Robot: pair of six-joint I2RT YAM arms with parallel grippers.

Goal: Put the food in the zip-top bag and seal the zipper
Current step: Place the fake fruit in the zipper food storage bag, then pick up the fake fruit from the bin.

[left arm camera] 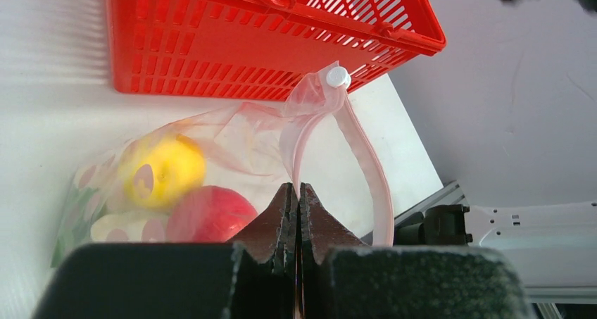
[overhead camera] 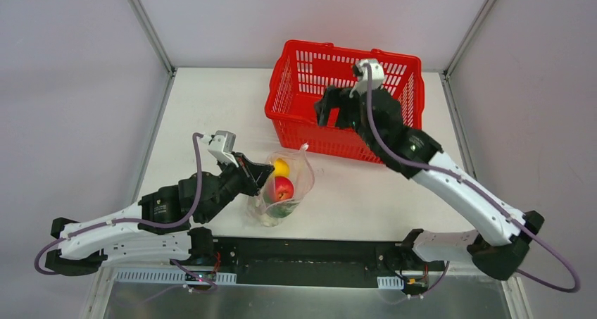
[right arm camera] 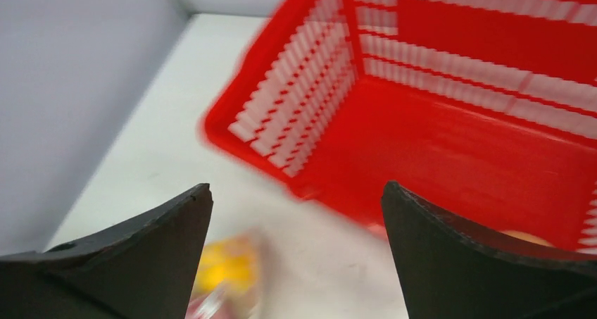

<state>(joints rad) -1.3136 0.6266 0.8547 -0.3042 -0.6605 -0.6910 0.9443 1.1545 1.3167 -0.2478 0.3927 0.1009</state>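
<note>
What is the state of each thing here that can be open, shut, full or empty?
zip-top bag: mouth open, a yellow fruit and a red fruit inside.
zipper: unsealed, its two sides apart.
left gripper: jaws shut on the zip-top bag's mouth edge.
right gripper: jaws open, holding nothing, above the red basket.
red basket: upright on the table.

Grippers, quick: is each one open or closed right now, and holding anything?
Left gripper: closed, pinching the zip-top bag at its mouth edge.
Right gripper: open, empty, by the red basket.
</note>
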